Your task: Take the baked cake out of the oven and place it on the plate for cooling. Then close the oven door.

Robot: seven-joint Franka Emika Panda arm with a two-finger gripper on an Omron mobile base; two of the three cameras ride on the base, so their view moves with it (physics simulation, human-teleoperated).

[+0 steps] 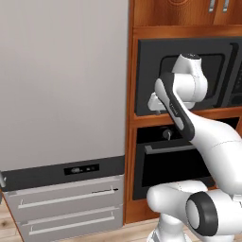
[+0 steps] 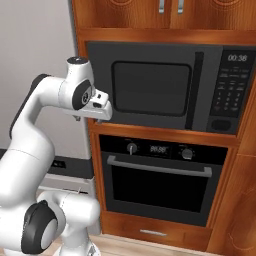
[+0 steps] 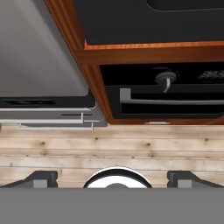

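The black oven sits in the wooden cabinet under the microwave. Its oven door is shut, with the silver bar handle across its top. The hand view shows the same door and one knob from above. My gripper is open, its two fingertips far apart with nothing between them. The hand hangs in front of the microwave's lower left corner, above and left of the oven. The cake is hidden and the plate is out of view.
A black microwave with a keypad fills the cabinet above the oven. A tall grey fridge with drawers stands to the left. Light wooden floor lies below.
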